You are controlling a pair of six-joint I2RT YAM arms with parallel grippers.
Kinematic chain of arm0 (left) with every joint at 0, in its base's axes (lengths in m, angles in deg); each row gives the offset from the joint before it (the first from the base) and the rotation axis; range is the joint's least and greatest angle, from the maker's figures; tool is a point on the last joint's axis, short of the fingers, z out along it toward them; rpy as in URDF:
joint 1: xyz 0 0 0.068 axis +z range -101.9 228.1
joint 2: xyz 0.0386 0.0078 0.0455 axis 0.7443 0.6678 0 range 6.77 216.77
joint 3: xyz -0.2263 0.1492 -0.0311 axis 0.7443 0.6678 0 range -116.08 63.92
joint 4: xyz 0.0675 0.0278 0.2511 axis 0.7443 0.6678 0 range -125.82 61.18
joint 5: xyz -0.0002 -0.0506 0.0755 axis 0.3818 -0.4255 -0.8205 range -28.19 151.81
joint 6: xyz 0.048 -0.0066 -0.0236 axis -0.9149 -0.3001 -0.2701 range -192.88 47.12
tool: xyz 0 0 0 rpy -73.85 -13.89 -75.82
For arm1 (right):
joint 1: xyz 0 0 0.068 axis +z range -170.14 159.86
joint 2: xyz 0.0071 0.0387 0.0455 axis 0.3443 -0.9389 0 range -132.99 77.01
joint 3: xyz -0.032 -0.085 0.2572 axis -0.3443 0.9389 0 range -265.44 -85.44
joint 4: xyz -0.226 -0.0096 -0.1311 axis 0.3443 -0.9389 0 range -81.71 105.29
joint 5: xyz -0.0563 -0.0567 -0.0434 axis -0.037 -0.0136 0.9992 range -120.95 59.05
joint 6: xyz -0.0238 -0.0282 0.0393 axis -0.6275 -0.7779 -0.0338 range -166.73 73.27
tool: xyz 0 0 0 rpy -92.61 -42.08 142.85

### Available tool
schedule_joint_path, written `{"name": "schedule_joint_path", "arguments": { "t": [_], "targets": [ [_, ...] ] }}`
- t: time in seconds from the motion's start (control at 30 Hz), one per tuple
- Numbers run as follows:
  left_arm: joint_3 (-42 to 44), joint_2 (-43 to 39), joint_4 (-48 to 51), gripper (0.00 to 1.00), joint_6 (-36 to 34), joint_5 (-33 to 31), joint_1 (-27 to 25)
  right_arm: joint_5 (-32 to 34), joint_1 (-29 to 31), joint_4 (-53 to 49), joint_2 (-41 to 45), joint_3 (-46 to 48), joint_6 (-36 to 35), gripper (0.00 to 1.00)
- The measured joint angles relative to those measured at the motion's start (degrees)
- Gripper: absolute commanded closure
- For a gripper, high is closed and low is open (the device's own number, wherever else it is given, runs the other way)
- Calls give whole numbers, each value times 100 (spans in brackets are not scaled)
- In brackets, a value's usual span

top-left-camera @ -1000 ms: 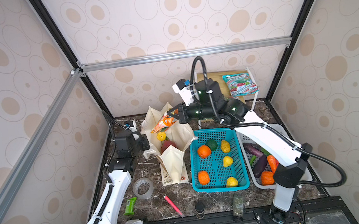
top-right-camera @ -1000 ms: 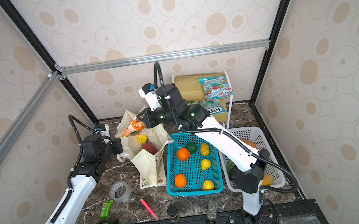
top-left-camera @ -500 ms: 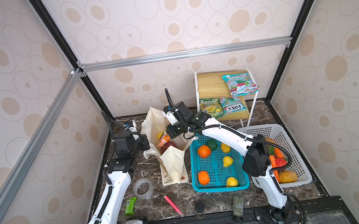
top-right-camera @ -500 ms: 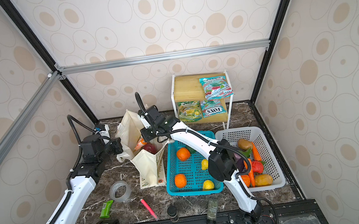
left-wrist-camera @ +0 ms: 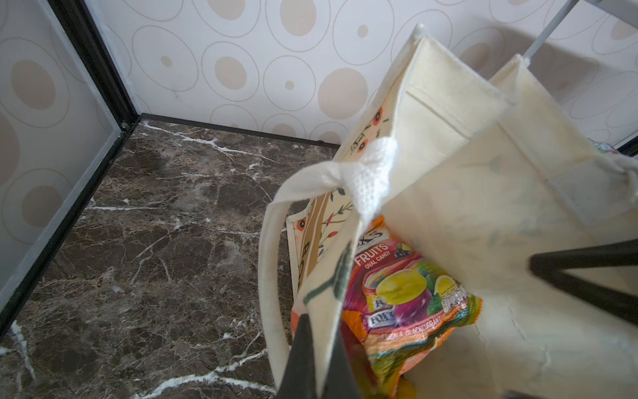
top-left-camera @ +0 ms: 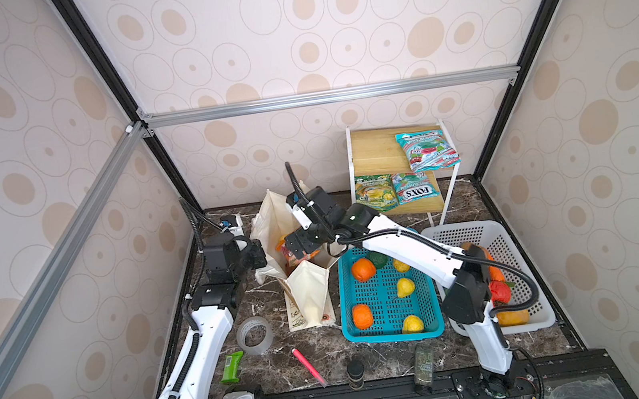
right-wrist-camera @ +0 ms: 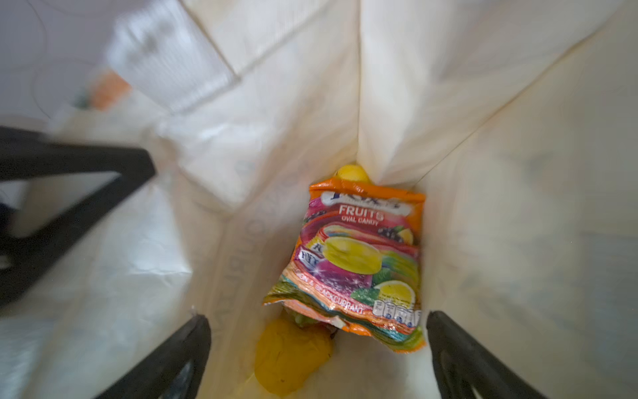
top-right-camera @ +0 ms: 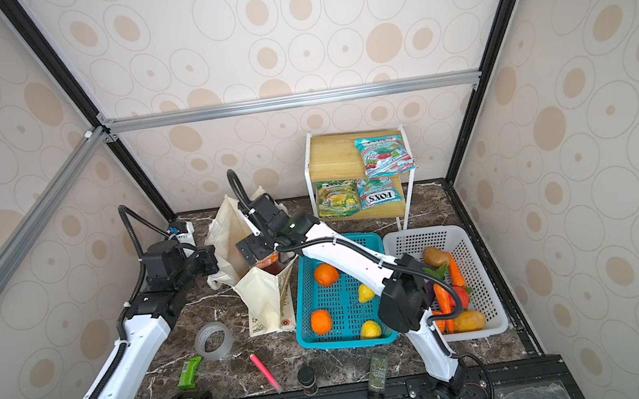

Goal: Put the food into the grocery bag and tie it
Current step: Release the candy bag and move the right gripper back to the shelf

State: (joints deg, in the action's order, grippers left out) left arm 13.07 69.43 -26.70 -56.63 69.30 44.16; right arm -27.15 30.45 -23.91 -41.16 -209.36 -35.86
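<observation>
Orange glossy Fox's candy packet (right-wrist-camera: 355,266), judged light and slippery, is seen inside the cream canvas grocery bag (top-left-camera: 309,290), beneath the right gripper (right-wrist-camera: 317,319), jaws spread empty. The bag's floppy rim is pinched by the left gripper (left-wrist-camera: 321,359); its white handles (left-wrist-camera: 271,276) are best grasped for tying.

It looks like a robotics lab test cell dressed up as a home corner: wallpapered panels (top-left-camera: 286,24) set in black posts (top-left-camera: 98,57) and an aluminium rail (top-left-camera: 329,96), white robot arms (top-left-camera: 205,333) mounted on a black base rail (top-left-camera: 377,394), and a marble-look tabletop (top-left-camera: 264,300) with toy fruit (top-left-camera: 362,269) in a turquoise basket (top-left-camera: 390,337).
</observation>
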Motion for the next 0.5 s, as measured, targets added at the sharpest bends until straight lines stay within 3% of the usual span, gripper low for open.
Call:
{"name": "schedule_joint_path", "arguments": {
  "t": [0.23, 0.5],
  "targets": [
    [2, 0, 0, 100, 0, 4, 0, 225, -448, -114, 1622, -190, -120, 0],
    [4, 0, -2, 100, 0, 4, 0, 868, -1974, -584, 2553, -177, -330, 0]
  ]
}}
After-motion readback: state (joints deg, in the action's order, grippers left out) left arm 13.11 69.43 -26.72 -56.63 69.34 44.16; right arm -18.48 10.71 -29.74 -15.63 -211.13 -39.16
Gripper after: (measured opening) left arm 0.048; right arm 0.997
